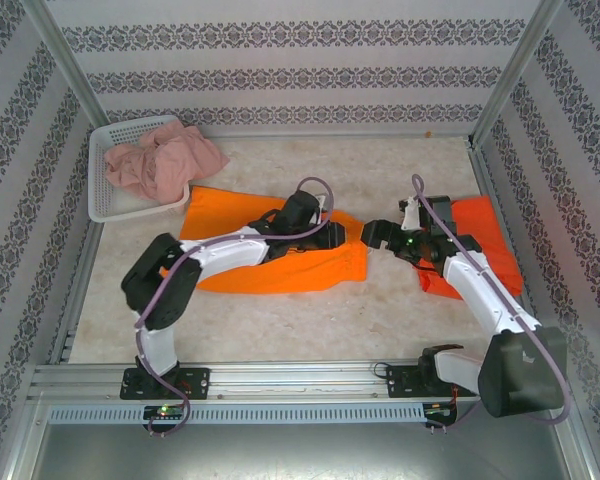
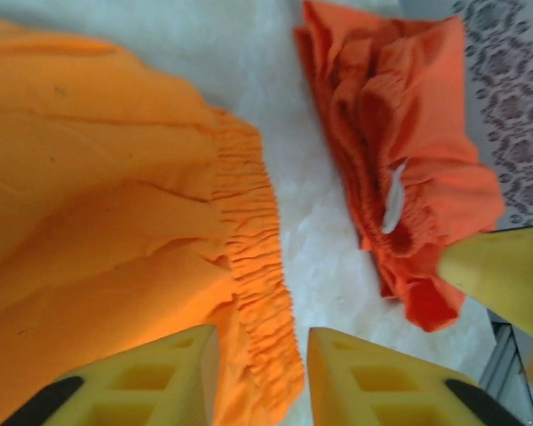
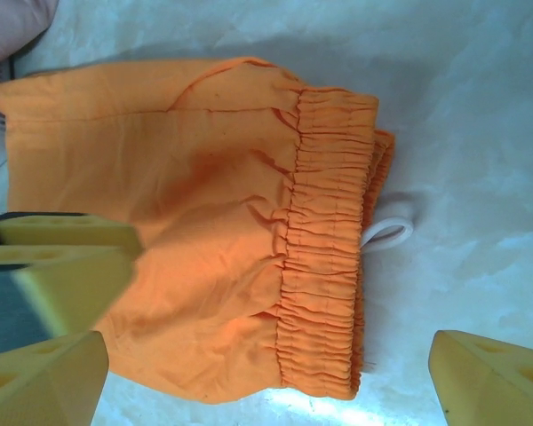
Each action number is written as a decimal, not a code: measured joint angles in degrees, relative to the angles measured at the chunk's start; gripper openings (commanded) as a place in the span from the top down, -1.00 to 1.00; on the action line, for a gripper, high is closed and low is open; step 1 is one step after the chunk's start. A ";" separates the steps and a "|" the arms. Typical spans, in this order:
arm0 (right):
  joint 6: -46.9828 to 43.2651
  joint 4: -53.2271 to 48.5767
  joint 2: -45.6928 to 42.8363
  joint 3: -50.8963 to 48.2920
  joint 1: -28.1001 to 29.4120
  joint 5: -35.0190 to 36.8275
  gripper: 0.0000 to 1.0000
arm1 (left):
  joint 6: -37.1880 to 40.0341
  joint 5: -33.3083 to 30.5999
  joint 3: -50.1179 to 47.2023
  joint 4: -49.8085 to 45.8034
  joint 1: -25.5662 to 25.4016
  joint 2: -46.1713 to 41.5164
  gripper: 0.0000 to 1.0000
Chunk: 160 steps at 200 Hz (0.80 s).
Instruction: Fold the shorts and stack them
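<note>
Yellow-orange shorts [image 1: 270, 262] lie flat in the middle of the table, their gathered waistband [image 3: 329, 240] toward the right. My left gripper [image 1: 350, 236] hovers above the waistband's corner, open, its fingers [image 2: 373, 382] astride the waistband edge [image 2: 258, 293]. My right gripper [image 1: 373, 234] faces it from the right, wide open [image 3: 266, 364] just above the same waistband, holding nothing. Red-orange shorts [image 1: 480, 232] lie crumpled at the right, partly under the right arm, and they appear in the left wrist view [image 2: 400, 151]. Dusty pink shorts [image 1: 165, 160] are heaped in the basket.
A white mesh basket [image 1: 105, 195] stands at the back left corner. Patterned walls and metal posts close in the table. A white loop [image 3: 389, 232] pokes out from the yellow-orange waistband. Bare marbled tabletop [image 1: 310, 320] lies in front of the shorts.
</note>
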 measured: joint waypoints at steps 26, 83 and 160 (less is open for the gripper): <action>1.16 0.57 4.00 0.00 0.02 0.02 -0.67 | -0.68 -0.33 -0.66 0.44 0.07 3.96 0.52; 3.74 2.16 15.21 2.25 3.93 1.53 -0.50 | -1.55 -2.51 -8.98 4.28 0.17 4.33 0.60; 6.40 5.44 25.68 6.12 8.41 4.96 -0.31 | -3.10 -3.28 -11.19 8.13 0.17 3.91 0.64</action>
